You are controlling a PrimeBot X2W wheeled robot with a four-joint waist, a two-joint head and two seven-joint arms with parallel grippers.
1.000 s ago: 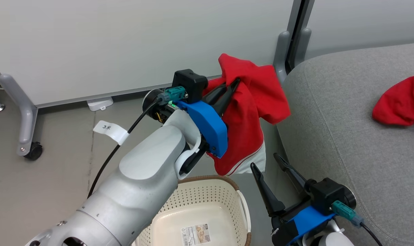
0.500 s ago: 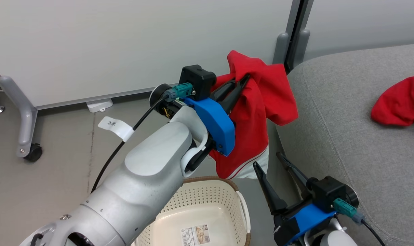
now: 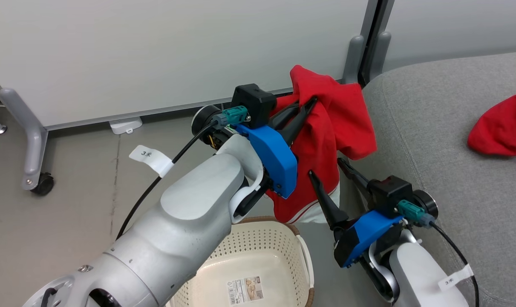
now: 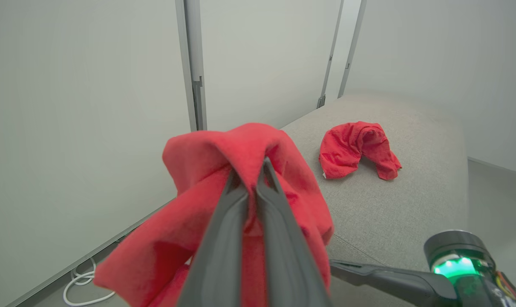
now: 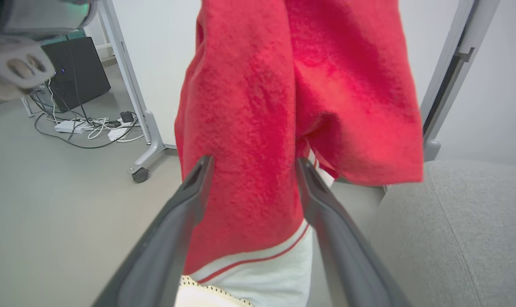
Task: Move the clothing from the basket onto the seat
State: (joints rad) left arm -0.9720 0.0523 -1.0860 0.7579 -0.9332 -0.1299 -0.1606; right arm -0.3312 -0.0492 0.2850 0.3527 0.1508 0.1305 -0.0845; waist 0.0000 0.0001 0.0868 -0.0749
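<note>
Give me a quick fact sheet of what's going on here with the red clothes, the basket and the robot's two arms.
Held garment: red with white striped hem, hanging above the basket
Left jaws: shut on the held garment's top
Right jaws: open, one finger each side of its lower part
Other garment: plain red, lying on the seat
Basket contents: a label on its floor; no clothing in the part seen
</note>
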